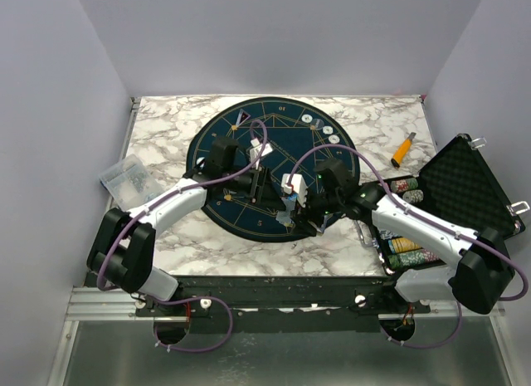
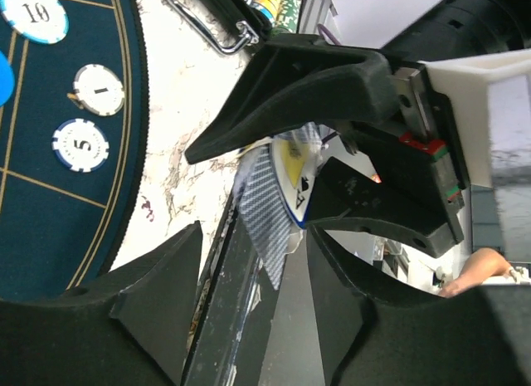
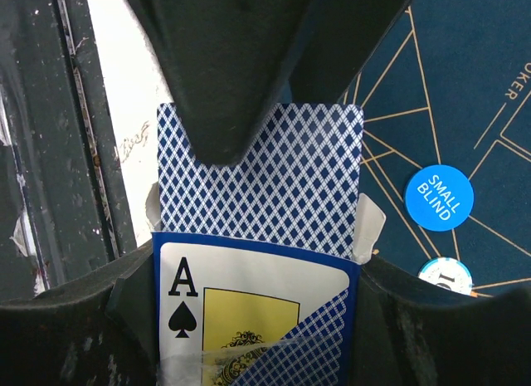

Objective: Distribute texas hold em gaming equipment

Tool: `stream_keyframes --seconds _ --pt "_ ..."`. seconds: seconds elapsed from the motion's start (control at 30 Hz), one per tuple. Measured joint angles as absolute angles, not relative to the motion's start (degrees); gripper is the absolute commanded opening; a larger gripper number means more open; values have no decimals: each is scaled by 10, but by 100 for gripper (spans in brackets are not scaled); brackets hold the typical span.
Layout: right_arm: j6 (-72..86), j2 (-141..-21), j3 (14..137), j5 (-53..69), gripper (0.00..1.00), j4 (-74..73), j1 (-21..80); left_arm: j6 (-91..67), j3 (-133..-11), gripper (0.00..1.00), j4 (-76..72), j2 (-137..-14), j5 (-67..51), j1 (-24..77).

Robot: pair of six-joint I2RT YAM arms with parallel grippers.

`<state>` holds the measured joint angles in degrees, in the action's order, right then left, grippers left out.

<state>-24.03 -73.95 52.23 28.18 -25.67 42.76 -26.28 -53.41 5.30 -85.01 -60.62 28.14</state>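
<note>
Card pack (image 3: 249, 320) (ace of spades printed on the front) is clamped between the fingers of the right gripper (image 3: 257, 274) and held over the near part of the round blue mat (image 1: 282, 124). A playing card (image 3: 274, 187) with a blue diamond back is seen sticking partway out of the pack's open end. The left gripper (image 2: 253, 236) is positioned opposite. Its fingers (image 2: 158, 311) are spread, with the protruding card between them and not pinched as far as can be seen. In the right wrist view one left finger is seen across the card back; contact cannot be told.

A blue SMALL BLIND disc (image 3: 439, 197) is lying flat on the mat, with a whitish chip (image 3: 445, 276) near it. A chip marked 10 (image 2: 33, 12), a chip marked 1 (image 2: 99, 89) and a chip marked 5 (image 2: 80, 144) are also lying flat on the mat, apart from one another.

A black foam-lined case (image 1: 465, 187) is open at the right edge of the worktop (image 1: 166, 129), with chip stacks (image 1: 404, 245) stored inside. An orange-handled tool (image 1: 402, 149) is lying between mat and case. A clear plastic bag (image 1: 124, 177) is lying at the left edge.
</note>
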Motion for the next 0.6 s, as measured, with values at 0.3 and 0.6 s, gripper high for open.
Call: stream_keyframes --seconds 0.3,0.6 --pt "-240 -739 522 282 1 -257 427 -260 -535 36 49 -862 -594 310" --pt "-239 -738 522 279 1 -262 422 -240 -540 27 68 -862 -587 298"
